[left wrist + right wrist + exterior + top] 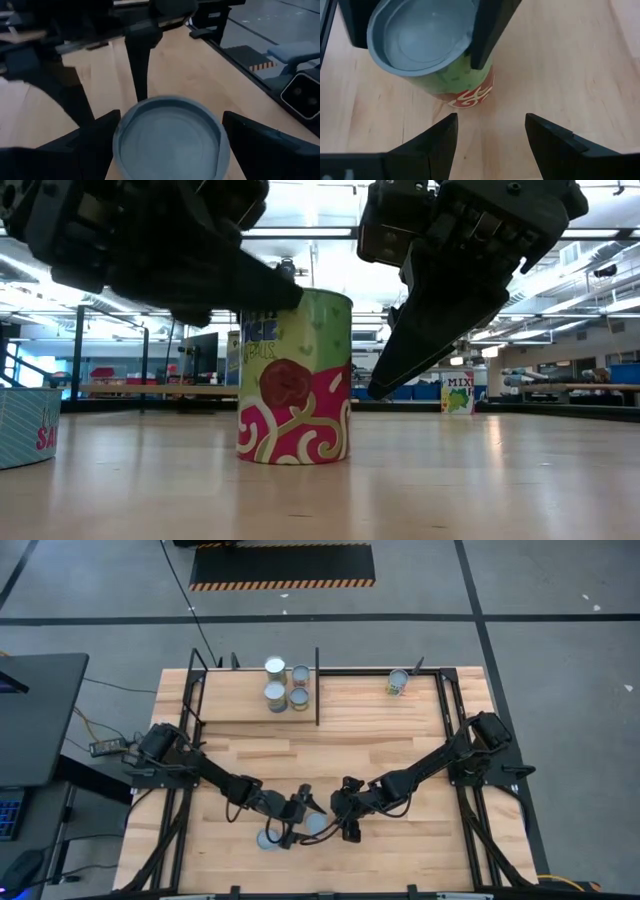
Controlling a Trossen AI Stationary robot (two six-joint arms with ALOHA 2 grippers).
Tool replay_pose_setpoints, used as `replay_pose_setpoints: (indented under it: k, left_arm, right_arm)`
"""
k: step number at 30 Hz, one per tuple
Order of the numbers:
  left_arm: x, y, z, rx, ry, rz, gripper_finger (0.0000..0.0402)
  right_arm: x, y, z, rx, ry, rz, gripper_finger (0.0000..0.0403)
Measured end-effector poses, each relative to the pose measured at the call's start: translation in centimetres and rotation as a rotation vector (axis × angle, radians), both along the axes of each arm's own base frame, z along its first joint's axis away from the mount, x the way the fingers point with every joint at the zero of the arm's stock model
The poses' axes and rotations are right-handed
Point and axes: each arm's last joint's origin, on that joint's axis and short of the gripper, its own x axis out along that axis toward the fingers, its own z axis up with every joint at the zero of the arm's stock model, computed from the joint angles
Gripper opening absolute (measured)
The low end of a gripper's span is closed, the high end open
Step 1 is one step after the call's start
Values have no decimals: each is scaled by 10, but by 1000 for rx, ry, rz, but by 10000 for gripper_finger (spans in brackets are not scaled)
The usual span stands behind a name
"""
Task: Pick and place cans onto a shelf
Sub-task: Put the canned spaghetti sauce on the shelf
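Dark left claw straddles a can, fingers spread.

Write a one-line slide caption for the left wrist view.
Left gripper open astride a can on the table, with the right gripper's finger just beyond.

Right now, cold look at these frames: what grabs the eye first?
Both grippers meet over one green-and-pink can near the table's front edge: the left gripper straddles it with fingers open, the right gripper open just beside it. Four cans already cluster on the shelf at the back, one more can standing back right.
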Motion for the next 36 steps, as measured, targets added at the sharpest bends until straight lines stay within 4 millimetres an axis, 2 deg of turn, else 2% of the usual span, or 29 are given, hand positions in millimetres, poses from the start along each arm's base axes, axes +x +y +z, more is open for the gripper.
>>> replay_pose_setpoints:
  k: [7,13,16,20,26,31,36]
  left_arm:
    - [1,1,-1,9,17,6,349]
    - [1,4,-4,28,39,73,302]
    - [0,5,2,25,30,98,286]
    - [-8,10,24,48,65,145,287]
    - [-41,34,79,156,109,322,291]
    - [-80,69,128,173,69,438,288]
    - [-123,115,149,192,62,627,289]
  right_arm:
    - [-1,2,0,13,5,15,239]
    - [-2,1,1,12,16,18,239]
    - [-6,0,6,8,29,19,239]
    - [-13,-2,20,11,40,11,239]
    - [-18,-1,36,27,6,16,239]
    - [-19,2,37,24,-6,29,239]
    - [-19,4,37,20,-14,37,239]
